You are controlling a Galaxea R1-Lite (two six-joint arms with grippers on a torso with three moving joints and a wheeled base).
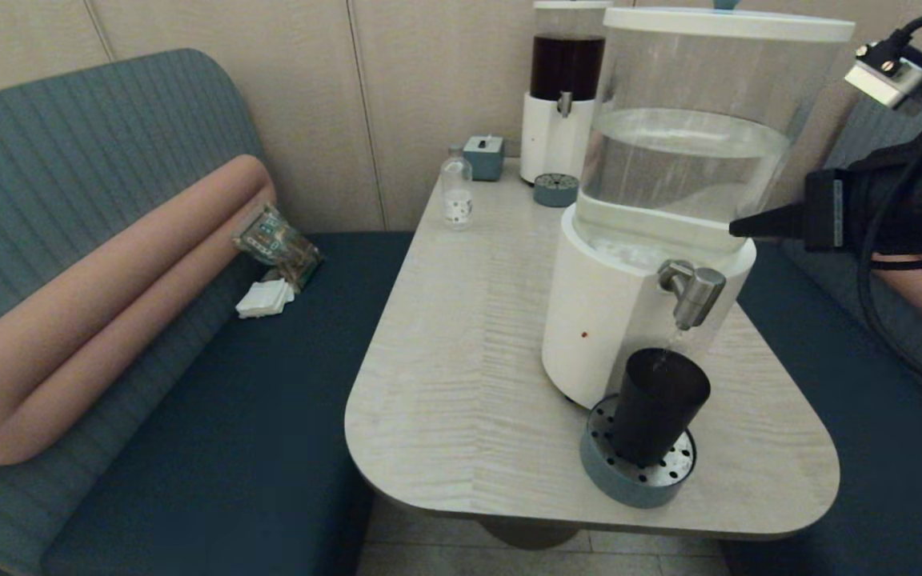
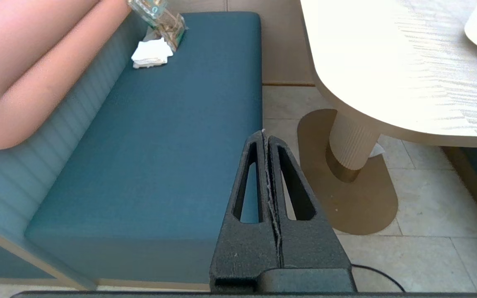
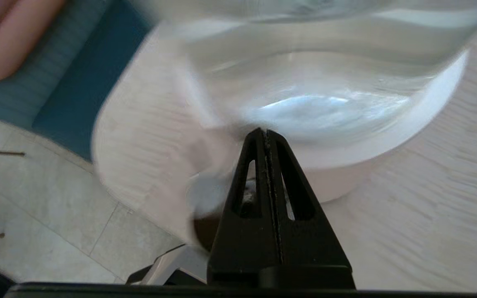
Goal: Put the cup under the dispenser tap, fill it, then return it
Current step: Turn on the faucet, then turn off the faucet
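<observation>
On our pale table point(image 1: 461, 376), low right in the head view, the cup point(image 1: 657, 406) sits on the drip tray point(image 1: 601, 472) under the dispenser tap point(image 1: 693, 292), filling. Our right gripper point(image 1: 737, 227), clenched on nothing, is by the tank. Next we shut the tap. The left gripper point(image 2: 266, 136) is clenched too, parked.

No text, brand, number or sign can be read in any view. A white label is carried by the small clear bottle point(image 1: 456, 188) at the far side of the table point(image 1: 461, 336) (only dark specks can be made out on it, not letters). Printed markings are seen on the clear packet point(image 1: 277, 242) lying on the bench seat point(image 1: 213, 416), but they cannot be made out as words in the head view or the left wrist view.
</observation>
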